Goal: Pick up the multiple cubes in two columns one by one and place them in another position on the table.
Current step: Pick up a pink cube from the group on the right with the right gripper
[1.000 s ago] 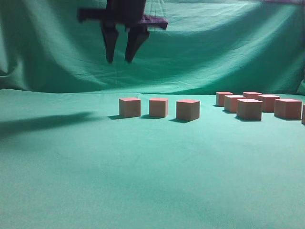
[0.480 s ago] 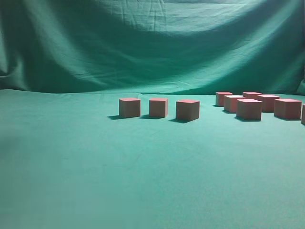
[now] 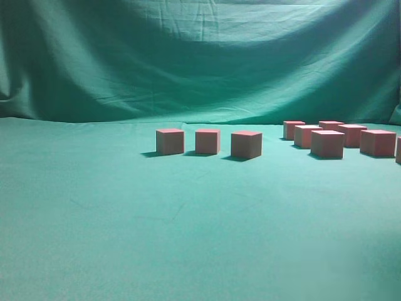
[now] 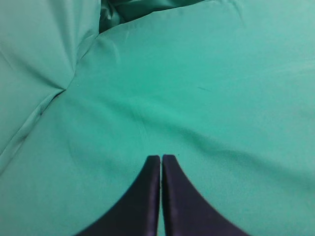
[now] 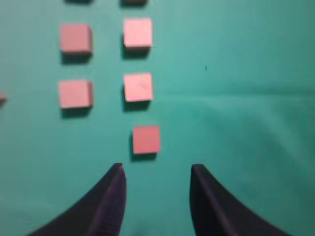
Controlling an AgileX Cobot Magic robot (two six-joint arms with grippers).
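On the green desk (image 3: 125,219), three cubes stand in a row near the middle (image 3: 207,142), each apart from the next, while a cluster of cubes (image 3: 328,143) sits well to the right in two columns. Neither arm shows in the exterior view. From the right wrist, the right gripper (image 5: 156,184) hangs above the columns with its jaws spread and empty, the nearest cube (image 5: 146,139) lying just ahead of the gap between them. The left gripper (image 4: 161,160) has its jaws pressed together over bare cloth, holding nothing. By my reading, the step in hand is the approach to another cube: the next move calls for lowering the right jaws astride that nearest cube and closing squarely on its sides.
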